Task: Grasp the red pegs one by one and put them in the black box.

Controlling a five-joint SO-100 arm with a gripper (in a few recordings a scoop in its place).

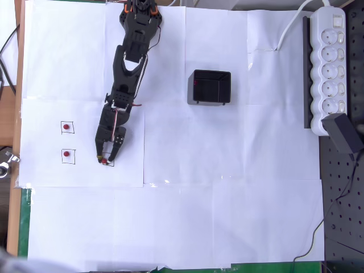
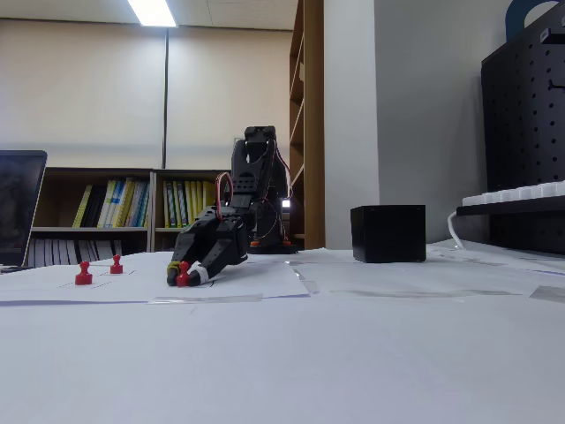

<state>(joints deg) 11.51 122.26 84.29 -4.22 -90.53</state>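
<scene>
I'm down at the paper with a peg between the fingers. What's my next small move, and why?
Probably close the hand fully, then lift straight up. Its tips sit at the paper around a tiny dark-red round peg in both views, and whether the grip is firm can't be told. The small square black plastic box stands well away, so secure the peg first.

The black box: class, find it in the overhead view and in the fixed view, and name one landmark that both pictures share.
Overhead view: the black box sits upper centre, right of the arm.
Fixed view: it stands right of centre on the white paper.
Shared landmark: the gripper low over a red peg.
</scene>
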